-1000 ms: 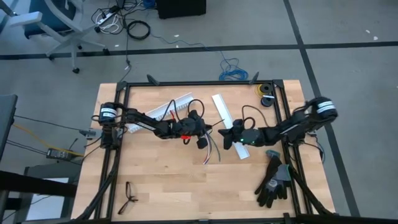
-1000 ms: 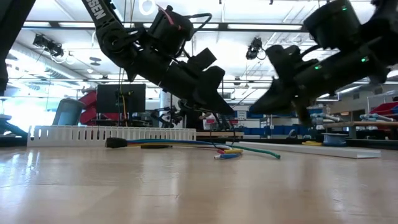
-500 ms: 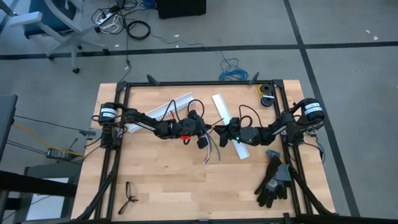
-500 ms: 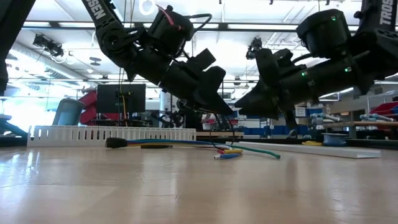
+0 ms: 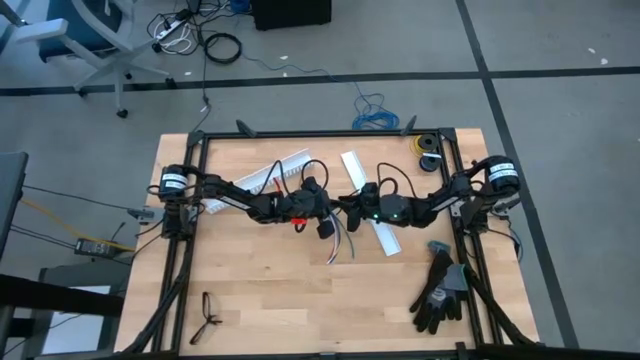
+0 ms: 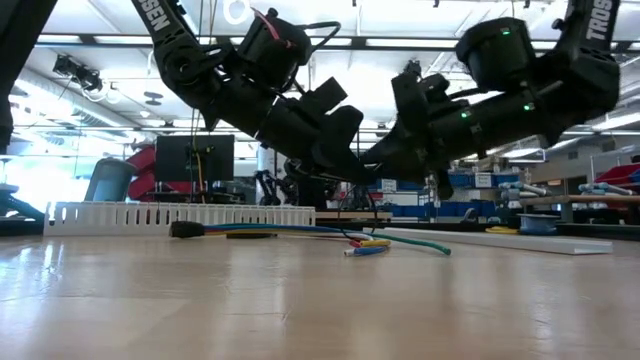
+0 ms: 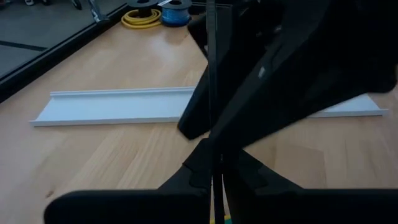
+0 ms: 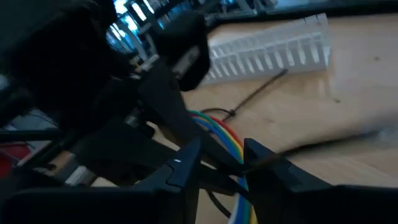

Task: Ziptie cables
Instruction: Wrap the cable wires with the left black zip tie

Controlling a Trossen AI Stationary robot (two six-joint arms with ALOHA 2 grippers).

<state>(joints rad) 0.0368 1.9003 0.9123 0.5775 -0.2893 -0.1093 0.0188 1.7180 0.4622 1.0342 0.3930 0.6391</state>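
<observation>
The cables lie loose on the worktop near its middle, under the 2 tools, their coloured ends fanned apart with a tie only loosely around them, so the bundling seems not yet done. The left tool hangs above them, closed on a thin black strip, seemingly the ziptie, which stands straight up between its fingers in the left wrist view. The right tool sits tip to tip with it, fingers parted either side of that strip, apparently to take it. What appears left: threading and cinching. The wires are thin, flexible and plastic-coated; the white channel is rigid and smooth, the worktop pale planked wood.
</observation>
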